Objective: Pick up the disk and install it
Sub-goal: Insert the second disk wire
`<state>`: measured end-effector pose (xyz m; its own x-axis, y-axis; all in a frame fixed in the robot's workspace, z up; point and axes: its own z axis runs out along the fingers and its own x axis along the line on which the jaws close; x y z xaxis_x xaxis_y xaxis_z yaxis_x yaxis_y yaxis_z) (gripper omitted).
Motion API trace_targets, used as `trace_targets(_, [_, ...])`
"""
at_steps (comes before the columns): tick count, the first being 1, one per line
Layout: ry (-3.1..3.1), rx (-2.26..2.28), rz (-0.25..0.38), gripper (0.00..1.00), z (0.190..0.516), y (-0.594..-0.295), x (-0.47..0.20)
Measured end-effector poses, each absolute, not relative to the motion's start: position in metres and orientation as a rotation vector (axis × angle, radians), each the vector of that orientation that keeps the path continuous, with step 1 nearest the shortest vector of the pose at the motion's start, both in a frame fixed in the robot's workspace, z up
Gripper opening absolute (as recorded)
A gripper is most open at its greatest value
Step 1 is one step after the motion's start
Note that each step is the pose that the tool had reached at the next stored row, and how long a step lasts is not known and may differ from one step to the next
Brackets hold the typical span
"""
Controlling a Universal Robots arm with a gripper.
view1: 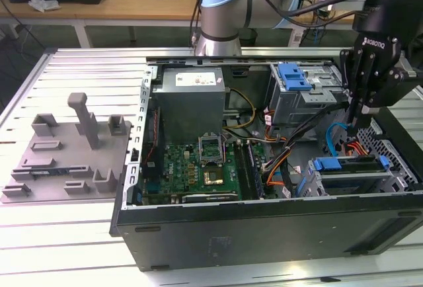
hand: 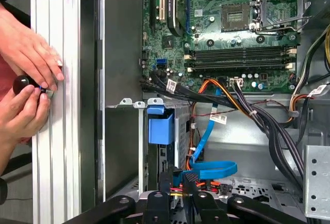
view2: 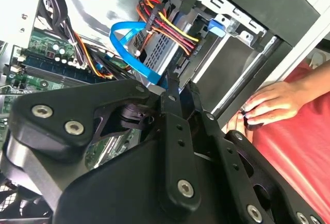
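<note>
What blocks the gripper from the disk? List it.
The looped blue flat cable and the red-yellow-black wire bundle lie between the gripper and the flat silver, blue-framed disk, at its cabled end.

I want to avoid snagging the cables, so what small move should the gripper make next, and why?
Probably a slow, small move left and slightly down, staying in the case. The disk appears to sit in its bay with cables plugged in, the gripper hangs close to the blue cable, and a person's hand rests at the case edge.
</note>
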<state>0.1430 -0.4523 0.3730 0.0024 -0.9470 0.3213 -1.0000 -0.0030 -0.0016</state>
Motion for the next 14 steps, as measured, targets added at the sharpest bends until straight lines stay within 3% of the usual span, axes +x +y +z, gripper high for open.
trace_targets(14, [-2.036, 2.059, 0.344, 0.24, 0.3652, -0.4548, 0.1378])
